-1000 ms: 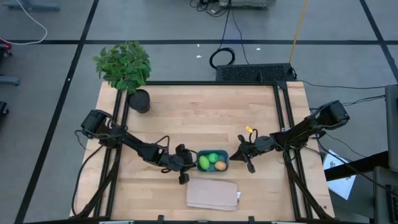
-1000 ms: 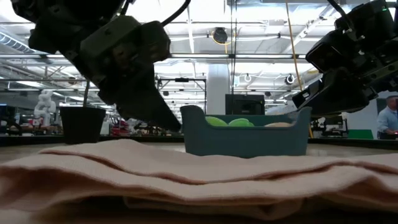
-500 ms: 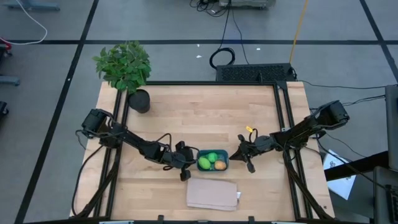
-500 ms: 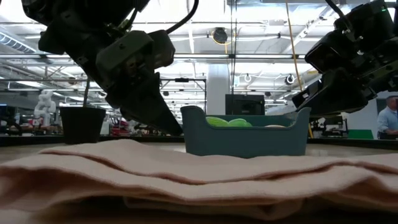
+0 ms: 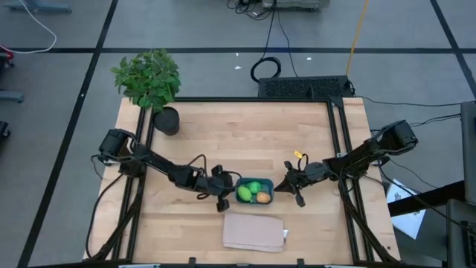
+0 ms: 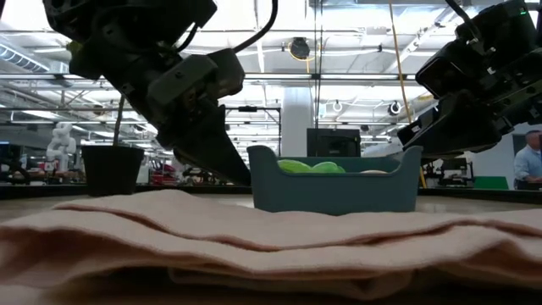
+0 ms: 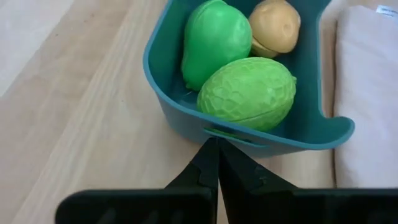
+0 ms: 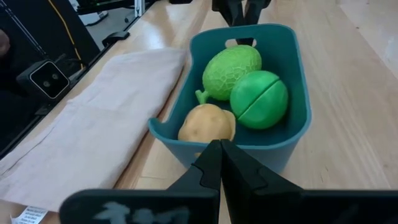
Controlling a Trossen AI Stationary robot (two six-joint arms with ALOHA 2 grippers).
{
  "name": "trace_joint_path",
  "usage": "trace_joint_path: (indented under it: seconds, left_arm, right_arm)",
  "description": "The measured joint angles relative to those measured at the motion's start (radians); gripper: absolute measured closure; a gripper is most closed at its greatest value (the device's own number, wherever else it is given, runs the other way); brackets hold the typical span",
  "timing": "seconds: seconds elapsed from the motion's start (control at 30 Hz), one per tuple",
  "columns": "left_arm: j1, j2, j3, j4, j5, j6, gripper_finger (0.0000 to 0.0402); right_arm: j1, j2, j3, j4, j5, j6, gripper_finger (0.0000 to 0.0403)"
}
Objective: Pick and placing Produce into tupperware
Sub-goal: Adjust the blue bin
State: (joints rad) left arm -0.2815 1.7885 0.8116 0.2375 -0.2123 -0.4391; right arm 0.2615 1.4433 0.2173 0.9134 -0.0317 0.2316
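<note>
The teal tupperware (image 5: 255,181) stands on the wooden table near its middle. Inside lie a textured green piece (image 7: 247,93), a smooth green piece (image 7: 214,40) and an orange-tan piece (image 7: 275,25). My left gripper (image 7: 217,146) is shut, its tips at the container's left end wall (image 7: 186,118), just below the handle slot. My right gripper (image 8: 219,146) is also shut, its tips at the right end wall (image 8: 249,149), beside the tan piece (image 8: 207,123). In the high view the two grippers (image 5: 225,190) (image 5: 286,183) flank the container. My left gripper points its shut fingertips at the container's left end wall (image 7: 230,135), slanting down from the table's left; I cannot tell whether they touch it. My right gripper points its shut fingertips at the right end wall (image 8: 205,152), from the table's right; I cannot tell whether they touch it.
A folded beige cloth (image 5: 254,232) lies just nearer than the container, at the table's near edge. A potted plant (image 5: 152,82) stands at the far left corner. A small yellow tag (image 5: 298,155) lies beyond the right gripper. A person (image 6: 529,161) shows far off.
My left gripper has come down a little and shifted slightly toward the far edge and the container, staying shut. The right arm and the container have kept still.
</note>
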Motion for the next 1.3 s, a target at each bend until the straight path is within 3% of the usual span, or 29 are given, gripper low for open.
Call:
trace_joint_path:
  seconds: [0.87, 1.3]
  left_arm:
    - [-0.016, 0.000, 0.000, 0.006, 0.006, -0.010, 0.0396]
    - [-0.023, -0.001, 0.000, -0.077, -0.005, -0.027, 0.0396]
  right_arm:
    - [0.000, 0.000, 0.000, -0.012, 0.000, 0.003, 0.0403]
    - [0.000, 0.000, 0.000, -0.029, 0.001, 0.029, 0.0403]
